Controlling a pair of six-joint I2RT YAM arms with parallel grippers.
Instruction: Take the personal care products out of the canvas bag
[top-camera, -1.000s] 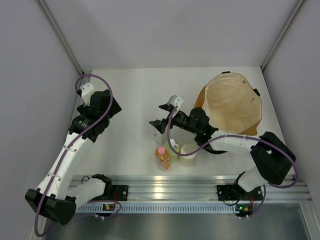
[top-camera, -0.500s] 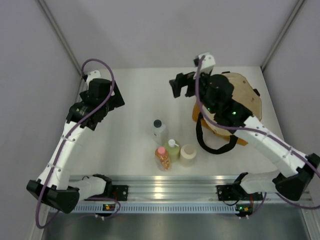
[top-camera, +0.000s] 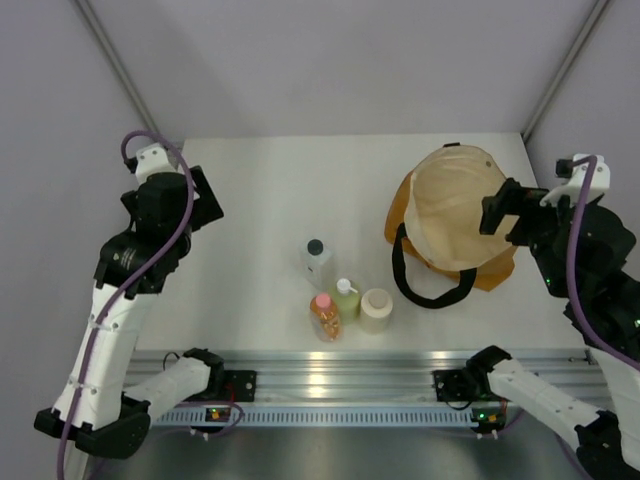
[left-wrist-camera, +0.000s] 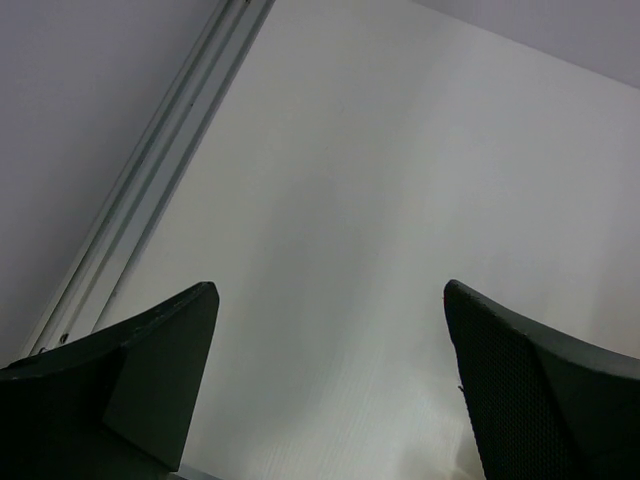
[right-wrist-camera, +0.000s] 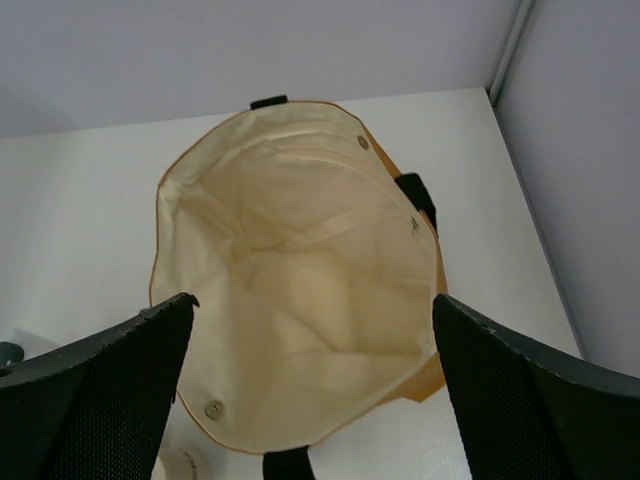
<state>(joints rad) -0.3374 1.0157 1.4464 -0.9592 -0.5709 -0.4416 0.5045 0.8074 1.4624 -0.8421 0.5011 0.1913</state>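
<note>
Bag: floppy tan-orange canvas tote (top-camera: 455, 215), mouth open, inside looks bare.
Bottles: 4 small plastic bottles (top-camera: 346, 300) clustered on white table (top-camera: 260, 180); likely light, slick, so pinch mid-body.
Fingers: left gripper (left-wrist-camera: 330, 290), right gripper (right-wrist-camera: 313, 300) both spread, empty.

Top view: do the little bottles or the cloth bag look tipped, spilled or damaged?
Nothing stands out. The black-capped clear bottle, white-capped yellow-green bottle, pink-capped orange bottle and squat cream bottle all stand upright, no spill. The tan canvas bag sits open, its cream lining bare.
</note>
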